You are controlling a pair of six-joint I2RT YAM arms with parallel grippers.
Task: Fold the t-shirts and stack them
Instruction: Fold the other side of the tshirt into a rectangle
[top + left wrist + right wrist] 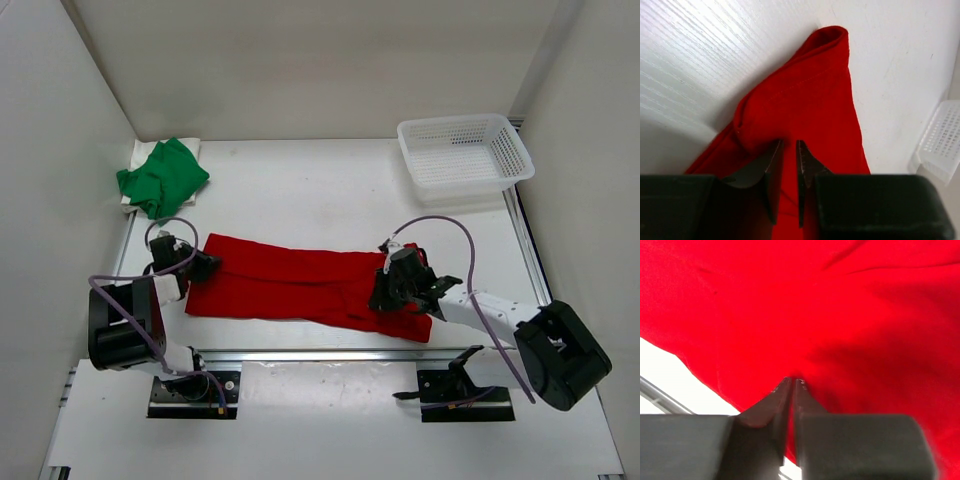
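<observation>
Far left corner of the surface (300,190): green t-shirt (162,177) bunched in a loose heap. It lies on top of the cream-white t-shirt (192,146), which shows only at the heap's edges.

Left gripper (788,142): sits at the left end of the red t-shirt (300,285). Fingers are nearly together, with a thin slit between them. Red cloth fills the slit and humps up just ahead of the tips. Cannot tell whether the cloth is actually clamped.

Red t-shirt: folded into a long band running left to right across the near middle of the surface. It is well apart from the green heap. In the left wrist view its far corner tapers to a rolled point on bare white surface.

Right gripper (791,380): over the right end of the red band. Fingers are nearly together at the tips, over flat red cloth. Creases lie away from the tips.

Far right corner: white mesh basket (470,180), upright, well clear of the red t-shirt.
</observation>
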